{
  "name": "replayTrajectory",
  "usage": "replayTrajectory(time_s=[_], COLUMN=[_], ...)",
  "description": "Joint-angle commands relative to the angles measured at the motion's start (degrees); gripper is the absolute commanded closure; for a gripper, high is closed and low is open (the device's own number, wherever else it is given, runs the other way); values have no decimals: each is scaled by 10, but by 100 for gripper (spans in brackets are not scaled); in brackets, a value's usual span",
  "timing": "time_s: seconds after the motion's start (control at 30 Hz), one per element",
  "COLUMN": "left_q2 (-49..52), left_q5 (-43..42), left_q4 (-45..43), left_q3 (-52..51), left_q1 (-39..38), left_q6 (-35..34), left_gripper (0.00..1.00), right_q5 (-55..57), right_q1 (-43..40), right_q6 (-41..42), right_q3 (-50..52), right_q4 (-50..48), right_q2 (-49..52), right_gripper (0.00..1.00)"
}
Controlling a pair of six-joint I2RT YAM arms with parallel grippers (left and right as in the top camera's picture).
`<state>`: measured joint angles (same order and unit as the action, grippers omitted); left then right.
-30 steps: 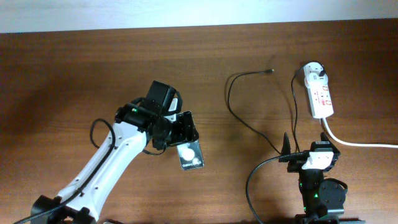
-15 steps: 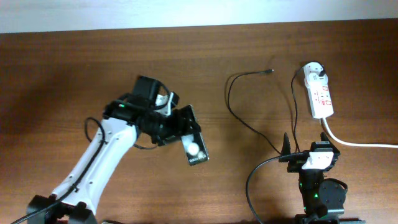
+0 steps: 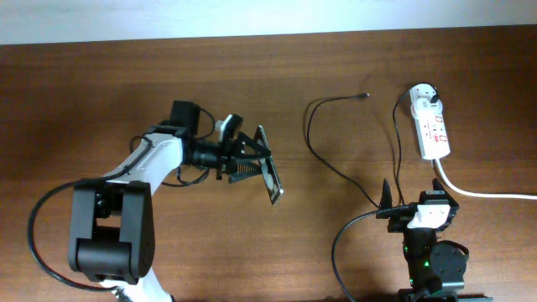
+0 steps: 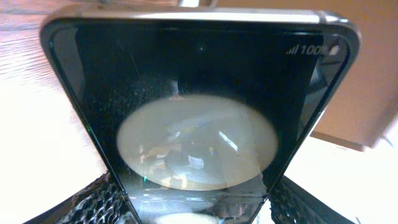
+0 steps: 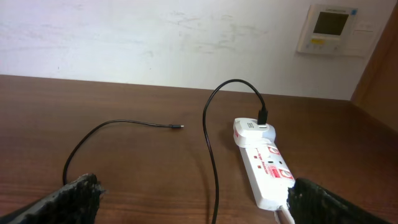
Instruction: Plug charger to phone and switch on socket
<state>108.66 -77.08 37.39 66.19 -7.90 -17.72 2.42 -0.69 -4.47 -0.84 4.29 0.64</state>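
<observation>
Overhead, midway between the desk's (image 3: 84, 84) side edges, the left gripper (image 3: 252, 159) clamps the tilted phone (image 3: 270, 170), seemingly by little, so it may slip.

My brown wooden table (image 5: 124, 162) runs back to a scuffed white wall (image 5: 124, 37). Above the table's far right corner hangs a beige wall panel (image 5: 333, 28), beside wooden trim (image 5: 380, 74).

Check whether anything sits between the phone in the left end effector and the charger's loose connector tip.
Nothing foreign is visible. The left end effector holds the phone tilted; the connector tip lies on bare table beyond it. Only the charger's own cable loops across that stretch, lying flat.
</observation>
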Motion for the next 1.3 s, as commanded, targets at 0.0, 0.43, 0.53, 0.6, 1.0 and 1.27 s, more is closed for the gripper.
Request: replayTrajectory(time_s=[0.0, 0.43, 0.53, 0.6, 1.0, 1.27], left_q2=[0, 0, 0, 0, 0, 0], left_q5=[-131, -131, -131, -131, -131, -131], left_q4=[-3, -3, -3, -3, 28, 27], left_q3=[2, 2, 2, 2, 2, 2], left_q1=[49, 113, 113, 113, 113, 113], left_q6=[-43, -164, -164, -164, -184, -183], left_gripper=[51, 52, 52, 52, 50, 50], right_q5=[-3, -3, -3, -3, -72, -494], right_q1=[3, 3, 3, 3, 3, 3], right_q6=[2, 2, 2, 2, 235, 470], right_q3=[5, 5, 5, 5, 5, 5], right_q4=[2, 2, 2, 2, -1, -15], right_q2=[-3, -3, -3, -3, -3, -2], right_gripper=[1, 1, 1, 1, 1, 1])
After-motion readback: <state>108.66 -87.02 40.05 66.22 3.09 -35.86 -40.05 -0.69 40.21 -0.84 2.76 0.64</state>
